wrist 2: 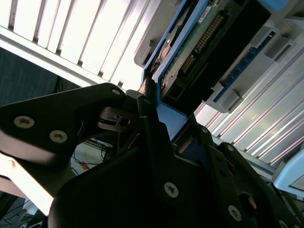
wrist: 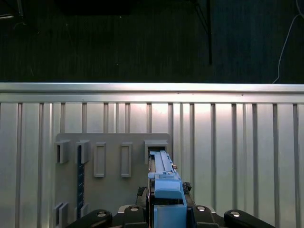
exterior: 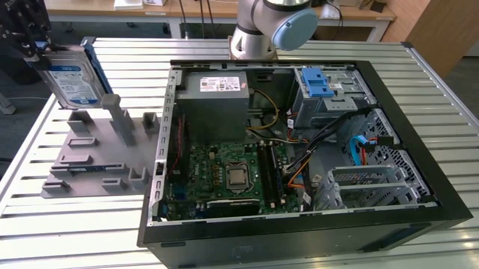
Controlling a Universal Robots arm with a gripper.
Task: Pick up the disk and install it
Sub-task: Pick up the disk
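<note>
A black end effector (exterior: pixel 31 45) is clamped on the disk (exterior: pixel 71 83), its fingers pressed against the blue rail (wrist 2: pixel 167 118) that frames the drive's edges. In the second wrist view, the end effector (wrist 2: pixel 154 111) grips one end, and the rest of the disk (wrist 2: pixel 228 42) juts away from it with a green circuit board (wrist 2: pixel 183 53) and a row of connector pins exposed. In the first wrist view, the end effector (wrist: pixel 166 216) holds the disk (wrist: pixel 164 175) edge-on.

The disk hangs upright directly below the end effector with its label facing outward. It sits just above a grey rack (exterior: pixel 90 162) of slots and posts and appears clear of it.

The rack (wrist: pixel 111 190) rests on a slatted metal worktop (exterior: pixel 75 235) beneath the end effector.

Well away from the end effector, across the worktop, lies an open black computer case (exterior: pixel 299 238). It contains a grey drive cage (exterior: pixel 340 98) with a blue latch (exterior: pixel 317 84).

Handling, as a judgement: the disk looks rigid and dense for its size, so it should not sag in the grip. Its smooth metal faces could slip. The plastic rail on the narrow edges gives the safest hold. The board and pins look fragile and should take no pressure or knocks.
</note>
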